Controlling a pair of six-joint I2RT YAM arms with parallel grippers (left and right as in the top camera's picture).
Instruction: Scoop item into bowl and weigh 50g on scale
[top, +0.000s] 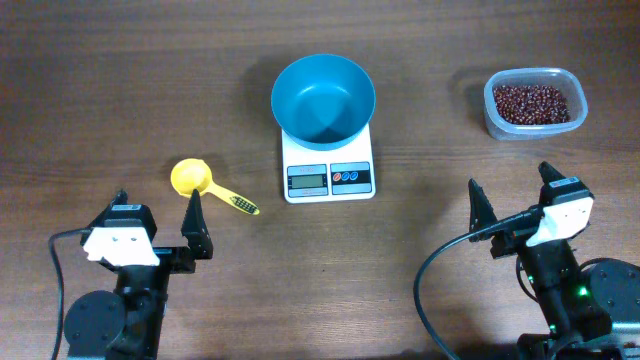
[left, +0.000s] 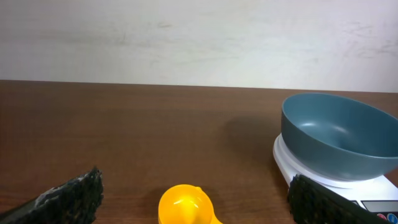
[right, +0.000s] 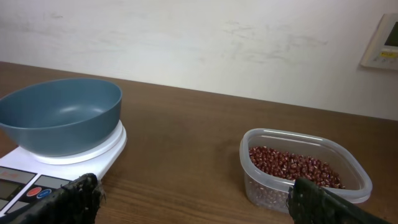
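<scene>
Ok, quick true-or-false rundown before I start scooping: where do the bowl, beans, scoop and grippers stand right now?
1. The teal bowl sits on the white digital scale. True.
2. The bowl holds beans. False: it is empty; the red-brown beans are in the clear tub.
3. The yellow scoop lies on the table just ahead of the left gripper. True.
4. The right gripper grips the scoop. False: both grippers are open and empty.
5. The tub stands beside the scoop. False: they are on opposite sides of the scale.
</scene>
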